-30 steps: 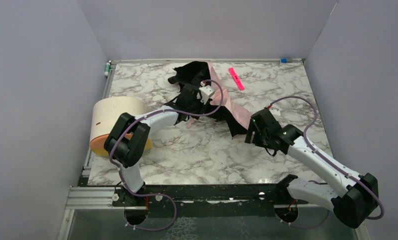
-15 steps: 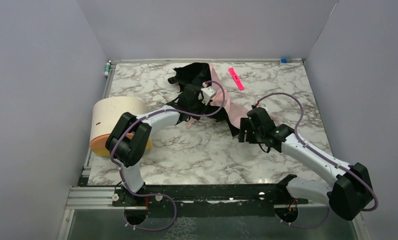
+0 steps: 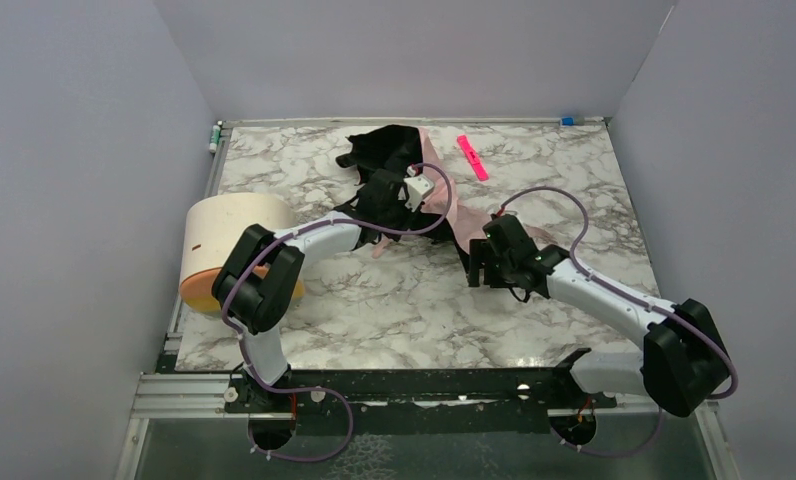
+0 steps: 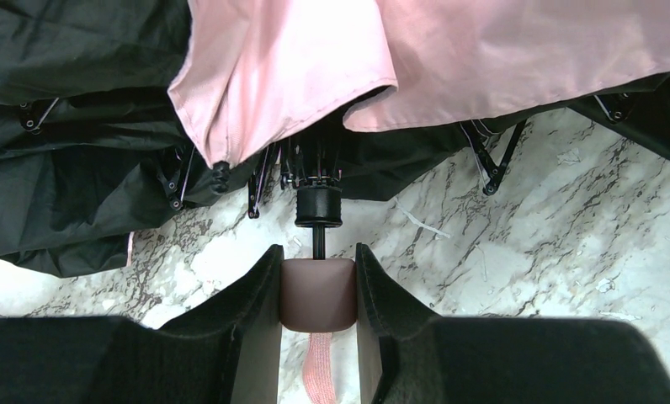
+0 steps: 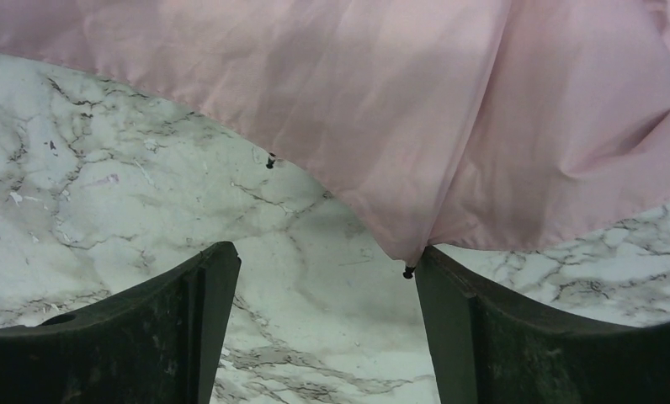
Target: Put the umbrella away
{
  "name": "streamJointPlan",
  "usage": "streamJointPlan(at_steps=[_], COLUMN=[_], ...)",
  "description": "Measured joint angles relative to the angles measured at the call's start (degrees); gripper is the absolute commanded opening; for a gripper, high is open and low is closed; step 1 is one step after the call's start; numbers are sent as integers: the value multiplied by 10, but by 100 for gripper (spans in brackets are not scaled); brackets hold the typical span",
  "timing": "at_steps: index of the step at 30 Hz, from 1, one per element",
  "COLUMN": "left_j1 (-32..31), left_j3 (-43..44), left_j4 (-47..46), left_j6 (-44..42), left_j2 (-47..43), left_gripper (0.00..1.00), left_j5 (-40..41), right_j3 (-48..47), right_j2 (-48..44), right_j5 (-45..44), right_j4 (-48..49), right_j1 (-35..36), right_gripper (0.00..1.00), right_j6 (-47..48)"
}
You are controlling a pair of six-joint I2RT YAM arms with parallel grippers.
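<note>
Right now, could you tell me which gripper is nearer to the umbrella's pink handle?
Left. The left gripper clamps the handle; the right gripper sits open at the canopy edge.

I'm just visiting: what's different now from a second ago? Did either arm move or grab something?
The right gripper swung left, up to the pink canopy edge of the umbrella; its jaws are open and hold nothing. The left gripper stayed clamped on the small pink handle, hardly moving. The bright pink strip and the cream cylinder lie where they were.
</note>
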State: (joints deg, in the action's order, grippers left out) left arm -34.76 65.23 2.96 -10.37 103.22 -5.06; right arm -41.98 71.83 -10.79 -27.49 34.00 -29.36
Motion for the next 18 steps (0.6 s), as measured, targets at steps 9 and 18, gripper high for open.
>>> streamJointPlan(at_steps=[9,18], left_j1=[-7,-14], left_j3=[0,0], left_j4=[1,2], left_j6=[-8,-13], left_j2=[0,0], left_gripper=[0,0], left_j5=[0,0], right_j3=[19,30], right_j2=[47,102], right_j5=[32,31], right_j4=[93,166], right_j1=[0,0], right_gripper=[82,78], right_j6=[-6,-30])
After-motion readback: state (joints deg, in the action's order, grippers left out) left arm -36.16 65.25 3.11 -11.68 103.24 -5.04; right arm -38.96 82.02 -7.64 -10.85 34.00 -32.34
